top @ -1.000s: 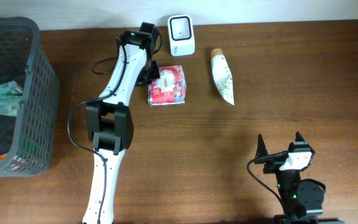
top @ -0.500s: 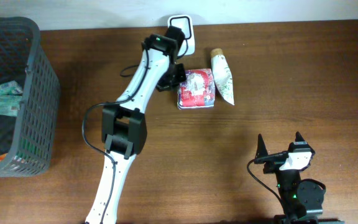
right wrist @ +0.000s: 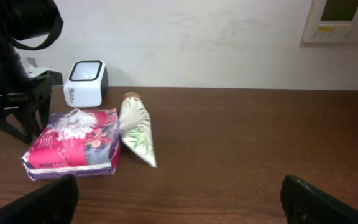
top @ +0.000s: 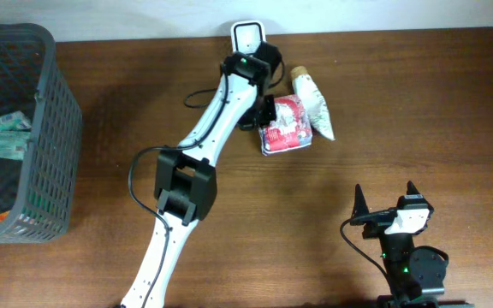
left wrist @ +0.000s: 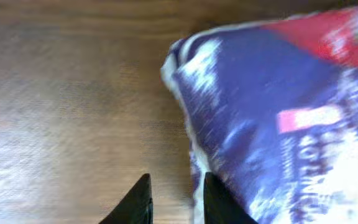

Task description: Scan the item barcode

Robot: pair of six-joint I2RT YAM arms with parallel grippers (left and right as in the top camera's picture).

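The item, a red, pink and purple soft pack (top: 289,127), lies on the table just below the white barcode scanner (top: 248,36). My left gripper (top: 262,118) is at the pack's left edge. In the left wrist view its jaws (left wrist: 176,182) stand narrowly open with bare wood between them, and the blurred pack (left wrist: 278,118) lies against the right finger. The right wrist view shows the pack (right wrist: 73,144) lying flat in front of the scanner (right wrist: 86,81). No barcode can be made out. My right gripper (top: 386,195) rests wide open near the front edge and holds nothing (right wrist: 178,188).
A white cone-shaped pouch with green print (top: 315,104) lies touching the pack's right side, and is also seen as the pouch (right wrist: 137,127) in the right wrist view. A dark plastic basket (top: 62,128) with several packets stands at the far left.
My left arm swung right, carrying the pack from below the scanner to below and right of it, against the pouch, which shifted a little. The left jaws have parted. The right arm stayed still.
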